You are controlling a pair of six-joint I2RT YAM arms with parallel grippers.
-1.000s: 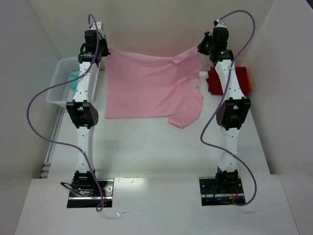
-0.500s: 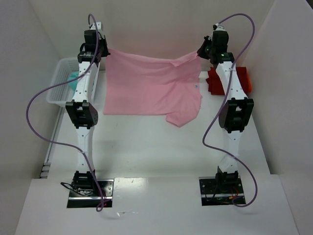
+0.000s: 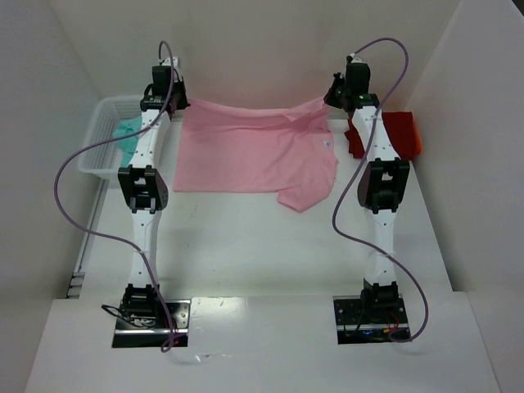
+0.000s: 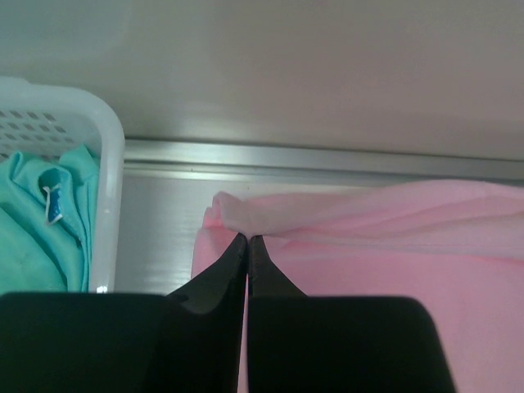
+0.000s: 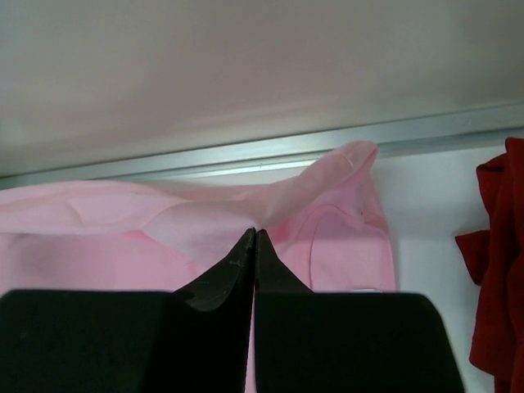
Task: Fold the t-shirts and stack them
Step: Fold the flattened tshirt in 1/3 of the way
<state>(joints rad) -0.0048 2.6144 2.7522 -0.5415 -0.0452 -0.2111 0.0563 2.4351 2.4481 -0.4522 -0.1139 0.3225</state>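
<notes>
The pink t-shirt (image 3: 254, 155) is in the far half of the table (image 3: 262, 246), between my two arms. Most of it lies flat. Its far edge is lifted a little and stretched from one arm to the other, and one sleeve sticks out at its near right corner.

The left end effector (image 4: 247, 239) has its fingers pressed together on the far left corner of the pink cloth, where a small bunch of fabric stands just above the tips. The right end effector (image 5: 255, 233) is pressed together in the same way on the far right part of the shirt, with a fold of pink cloth rising over the tips.

The red t-shirt (image 3: 405, 135) lies in a heap at the far right of the table, just beside the right arm and apart from the pink one. The teal t-shirt (image 4: 37, 221) is inside the white basket (image 3: 92, 147), which stands at the far left, beside the left arm.
</notes>
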